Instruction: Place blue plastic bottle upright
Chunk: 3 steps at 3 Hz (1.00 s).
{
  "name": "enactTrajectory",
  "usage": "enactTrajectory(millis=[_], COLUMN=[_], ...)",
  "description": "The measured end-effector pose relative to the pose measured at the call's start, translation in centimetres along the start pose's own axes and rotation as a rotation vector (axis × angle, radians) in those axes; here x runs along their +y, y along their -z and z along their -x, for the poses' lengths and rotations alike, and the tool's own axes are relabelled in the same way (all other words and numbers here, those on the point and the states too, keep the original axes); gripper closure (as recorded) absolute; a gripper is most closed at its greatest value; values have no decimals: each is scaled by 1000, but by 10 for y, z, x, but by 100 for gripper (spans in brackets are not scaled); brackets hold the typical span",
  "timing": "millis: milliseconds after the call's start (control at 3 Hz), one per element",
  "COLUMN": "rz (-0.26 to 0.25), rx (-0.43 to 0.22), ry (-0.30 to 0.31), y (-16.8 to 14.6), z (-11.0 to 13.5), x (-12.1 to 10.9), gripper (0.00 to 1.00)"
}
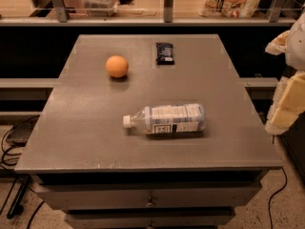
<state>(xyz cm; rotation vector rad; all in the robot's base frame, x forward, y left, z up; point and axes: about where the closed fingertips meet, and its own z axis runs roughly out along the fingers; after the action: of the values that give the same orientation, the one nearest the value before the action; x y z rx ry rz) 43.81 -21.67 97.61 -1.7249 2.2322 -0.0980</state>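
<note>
The blue plastic bottle (167, 119) lies on its side near the middle of the grey table (86, 142). It is clear with a white and pale-blue label, and its white cap points left. My gripper (288, 104) hangs at the right edge of the view, off the table's right side and higher than the bottle. It is well apart from the bottle and holds nothing I can see.
An orange ball (116, 66) sits at the back left of the table. A small dark packet (165, 53) lies at the back middle. A shelf with bags and a container (101, 0) runs behind. Cables lie on the floor at left.
</note>
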Motion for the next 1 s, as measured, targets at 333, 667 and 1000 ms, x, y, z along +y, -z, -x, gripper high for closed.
enactTrajectory(millis=[333,667,1000], rz=[0,-33,-35], rx=[0,-28,-25], ry=[0,40,45], y=[0,3,4], z=[0,39,40], x=[0,0,0], gripper=[0,0,0])
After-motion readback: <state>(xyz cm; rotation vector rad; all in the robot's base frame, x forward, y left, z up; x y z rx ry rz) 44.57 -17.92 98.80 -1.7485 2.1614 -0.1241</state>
